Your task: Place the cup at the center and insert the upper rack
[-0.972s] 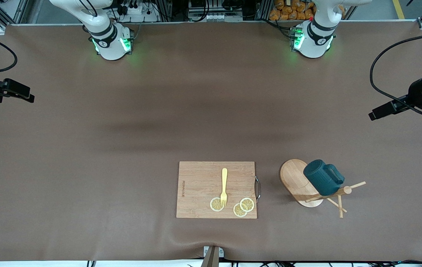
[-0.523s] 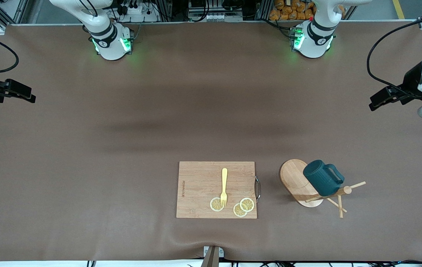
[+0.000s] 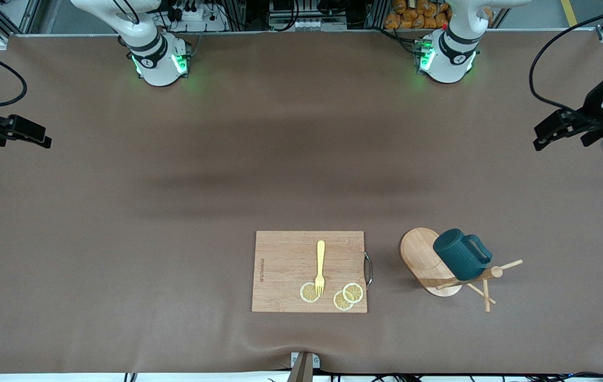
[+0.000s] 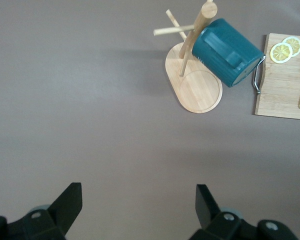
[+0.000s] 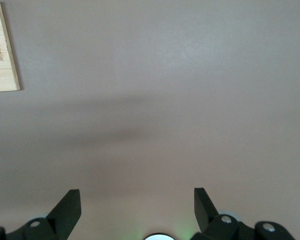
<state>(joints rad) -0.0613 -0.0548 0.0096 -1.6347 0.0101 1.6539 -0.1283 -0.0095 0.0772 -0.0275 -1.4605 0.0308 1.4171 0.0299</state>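
Note:
The dark teal cup (image 3: pixel 460 253) hangs on a peg of the light wooden upper rack (image 3: pixel 420 254), which stands upright on its oval base toward the left arm's end of the table. The left wrist view also shows the cup (image 4: pixel 227 52) and the rack (image 4: pixel 197 87). My left gripper (image 3: pixel 561 135) hovers open and empty over the table's edge at the left arm's end, well clear of the rack; its jaws (image 4: pixel 139 200) show only bare table between them. My right gripper (image 3: pixel 36 137) waits open and empty over the right arm's end, again with only bare mat between the fingers (image 5: pixel 137 202).
A rectangular wooden cutting board (image 3: pixel 285 254) with a metal handle lies beside the rack, toward the table's middle. It carries a yellow fork (image 3: pixel 320 268) and three lemon slices (image 3: pixel 348 296). Brown mat covers the table. The board's corner (image 5: pixel 2 50) shows in the right wrist view.
My left gripper has drifted along the left arm's end of the table toward the robots' bases and turned a little. The right gripper, cup and rack have barely moved.

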